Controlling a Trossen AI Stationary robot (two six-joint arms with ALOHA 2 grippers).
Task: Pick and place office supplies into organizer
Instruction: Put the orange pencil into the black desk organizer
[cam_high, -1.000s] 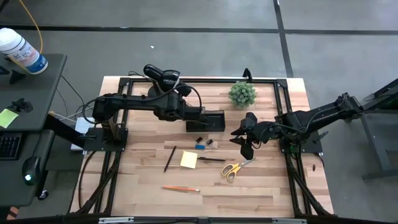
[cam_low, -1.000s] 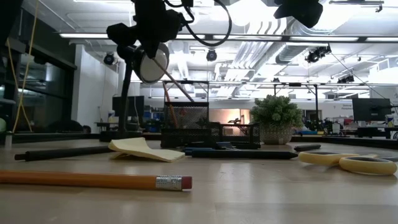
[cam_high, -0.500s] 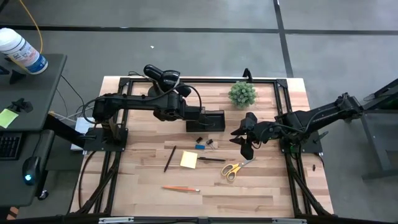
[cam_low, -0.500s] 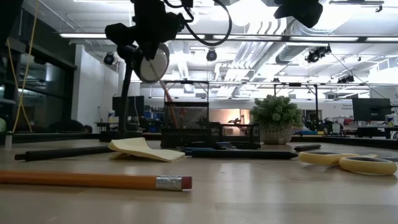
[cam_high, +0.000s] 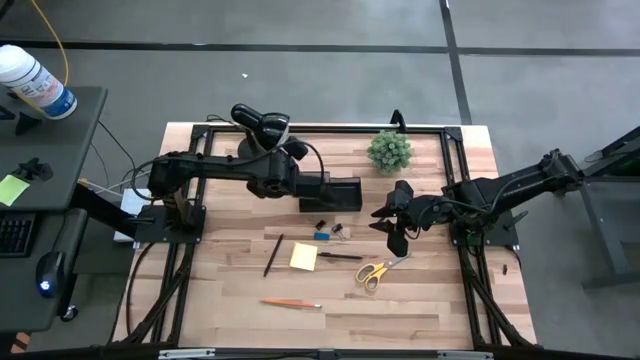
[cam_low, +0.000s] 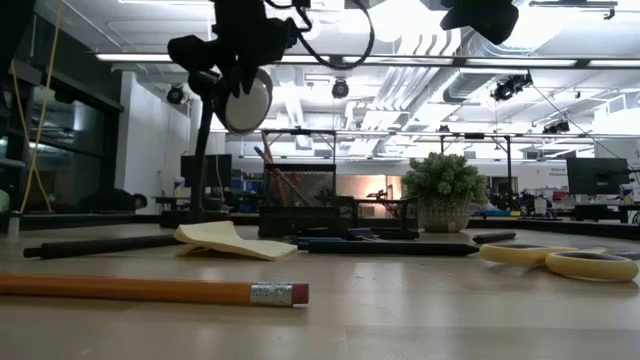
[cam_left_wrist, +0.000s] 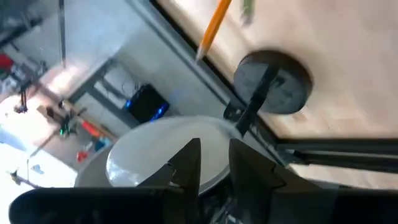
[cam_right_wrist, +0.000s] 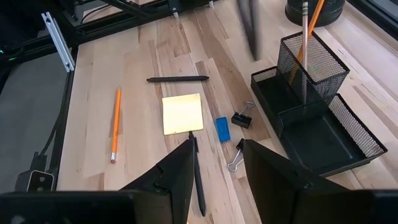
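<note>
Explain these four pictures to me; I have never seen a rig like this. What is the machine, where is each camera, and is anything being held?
It is a robot with two dark arms at a wooden table, each ending in a two-finger gripper. One picture looks straight down, one looks level across the tabletop, and one camera rides on each wrist. The left gripper hangs over the black organizer, open and empty; an orange pencil leans in its mesh cup. The right gripper waits open over the table's right side, holding nothing. Loose on the table lie a sticky-note pad, scissors, a second pencil, a dark pen, a blue block and clips. A plant and a lamp stand at the back.
</note>
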